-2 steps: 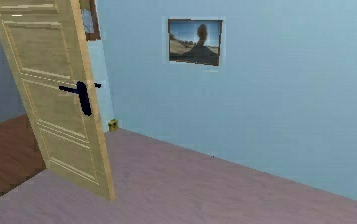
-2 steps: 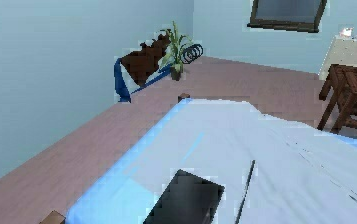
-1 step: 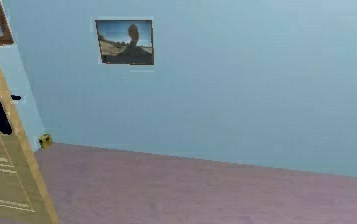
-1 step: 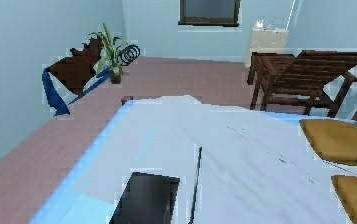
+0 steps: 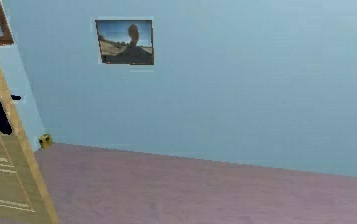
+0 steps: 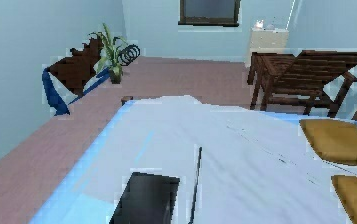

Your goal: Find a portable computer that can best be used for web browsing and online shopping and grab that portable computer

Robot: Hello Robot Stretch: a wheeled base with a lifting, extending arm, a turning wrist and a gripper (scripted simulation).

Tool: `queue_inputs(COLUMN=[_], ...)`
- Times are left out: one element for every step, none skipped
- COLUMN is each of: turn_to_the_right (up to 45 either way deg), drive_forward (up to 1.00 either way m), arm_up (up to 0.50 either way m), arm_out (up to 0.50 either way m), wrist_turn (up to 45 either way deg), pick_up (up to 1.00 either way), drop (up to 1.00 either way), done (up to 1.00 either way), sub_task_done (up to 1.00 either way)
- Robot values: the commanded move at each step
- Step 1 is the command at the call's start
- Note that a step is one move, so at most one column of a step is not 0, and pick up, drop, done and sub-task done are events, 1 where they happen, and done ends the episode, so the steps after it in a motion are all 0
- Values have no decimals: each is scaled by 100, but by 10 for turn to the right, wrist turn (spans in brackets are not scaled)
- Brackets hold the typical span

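I'm looking at a flat dark slab, likely the laptop (image 6: 146, 198), lying on the bed (image 6: 236, 140) at its near edge. I'm judging it stiff, fairly heavy, slick and fragile, so I'm planning to take it by a thin edge, expecting the soft bedding to give underneath. I cannot tell the pincer's state. Beyond, a wooden chair (image 6: 301, 72) and a potted plant (image 6: 111, 50) are standing on the mauve floor (image 6: 186, 78).
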Motion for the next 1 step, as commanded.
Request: queue_inputs(turn_to_the_right=[0], drive_forward=[0], arm_up=[24], arm_out=[0], wrist_turn=[0], pick_up=[0], drop=[0], done=[0], sub_task_done=[0])
